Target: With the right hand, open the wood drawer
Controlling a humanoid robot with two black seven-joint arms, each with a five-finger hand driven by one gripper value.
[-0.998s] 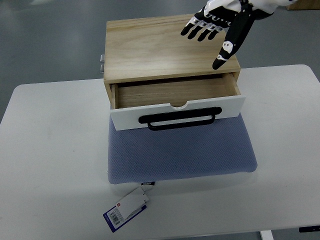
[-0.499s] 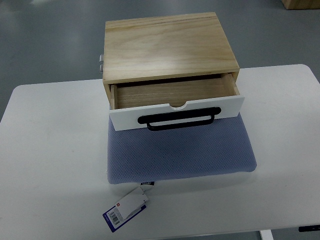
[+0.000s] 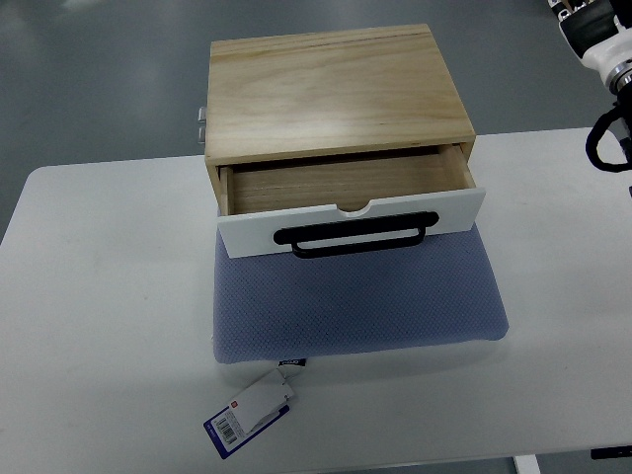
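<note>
Open wood drawer sits well left of right arm

Even bright overhead light — soft shadows, sharp focus, no glare.

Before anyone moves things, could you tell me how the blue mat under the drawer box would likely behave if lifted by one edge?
The blue mat looks like padded mesh fabric with rounded corners, so it would probably sag rather than stay flat. The wood drawer box seems to rest on its far edge, likely pinning it. Its tag would dangle.
</note>
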